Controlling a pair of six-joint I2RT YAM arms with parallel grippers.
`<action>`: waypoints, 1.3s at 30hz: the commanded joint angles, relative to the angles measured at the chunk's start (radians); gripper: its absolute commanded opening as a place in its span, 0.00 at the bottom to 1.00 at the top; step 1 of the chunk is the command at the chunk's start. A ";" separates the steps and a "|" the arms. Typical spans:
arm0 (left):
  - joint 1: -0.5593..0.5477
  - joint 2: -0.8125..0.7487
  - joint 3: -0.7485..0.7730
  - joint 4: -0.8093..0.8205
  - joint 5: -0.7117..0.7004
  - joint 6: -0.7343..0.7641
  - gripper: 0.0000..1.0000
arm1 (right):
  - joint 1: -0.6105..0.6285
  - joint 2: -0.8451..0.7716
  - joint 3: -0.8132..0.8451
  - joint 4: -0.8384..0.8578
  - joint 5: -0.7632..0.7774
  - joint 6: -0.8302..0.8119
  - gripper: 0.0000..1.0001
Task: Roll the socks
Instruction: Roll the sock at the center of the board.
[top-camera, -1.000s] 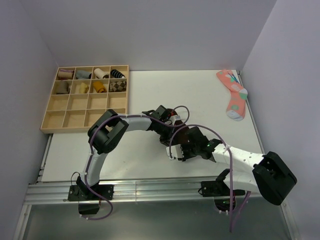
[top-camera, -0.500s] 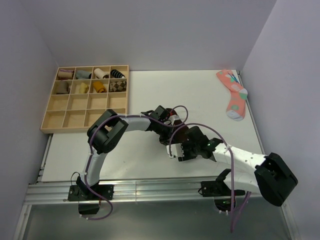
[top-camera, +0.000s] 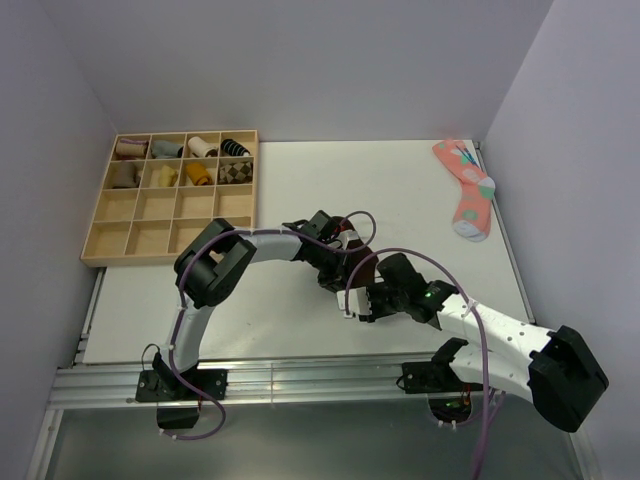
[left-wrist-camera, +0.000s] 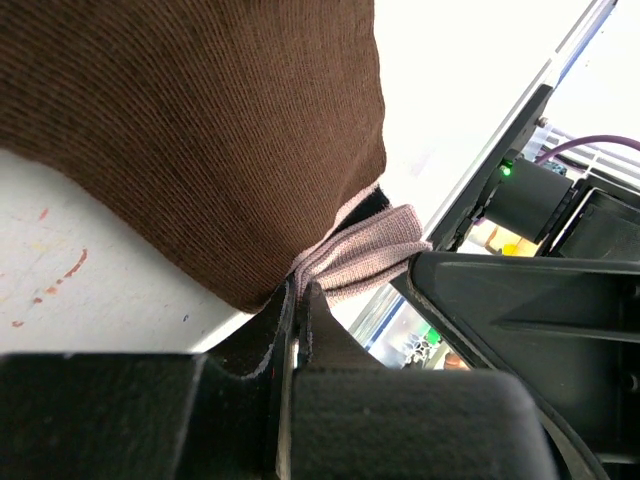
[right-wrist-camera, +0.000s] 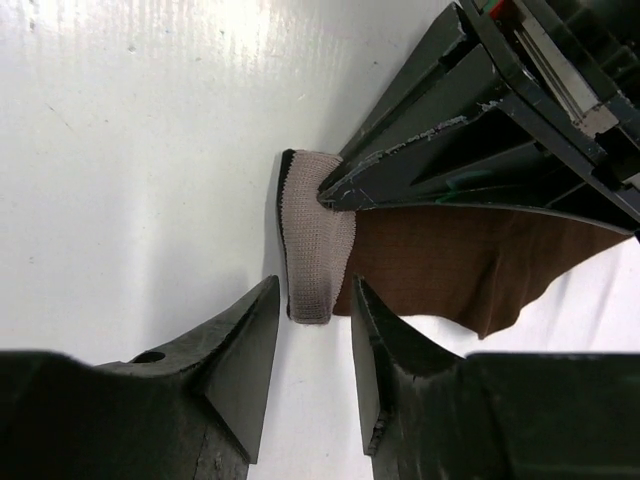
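The dark brown sock (left-wrist-camera: 200, 130) lies on the white table at the centre, mostly hidden under the grippers in the top view (top-camera: 366, 266). Its pale grey cuff (right-wrist-camera: 315, 250) is bunched at one end. My left gripper (left-wrist-camera: 300, 290) is shut on this cuff and pinches it just above the table; it also shows in the top view (top-camera: 338, 272). My right gripper (right-wrist-camera: 315, 290) is open, its fingertips on either side of the cuff's free end without touching it. In the top view the right gripper (top-camera: 356, 305) sits just in front of the left one.
A wooden compartment tray (top-camera: 150, 235) stands at the back left, with small sock bundles in its far rows. A pink dotted sock (top-camera: 465, 185) lies at the back right by the wall. The table's near edge (top-camera: 300, 362) runs in front of the right gripper.
The right arm's forearm has swung lower and to the right, and its gripper has shifted slightly toward the near edge. The left gripper has held its place on the cuff.
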 joint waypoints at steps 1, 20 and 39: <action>0.001 0.026 0.018 -0.090 -0.089 0.034 0.00 | 0.005 -0.027 0.017 -0.017 -0.039 -0.007 0.41; 0.001 0.059 0.068 -0.139 -0.085 0.068 0.00 | 0.028 0.094 0.015 0.052 -0.013 -0.031 0.37; 0.012 0.007 -0.028 0.009 -0.059 0.003 0.04 | 0.021 0.205 0.060 0.050 0.032 0.019 0.24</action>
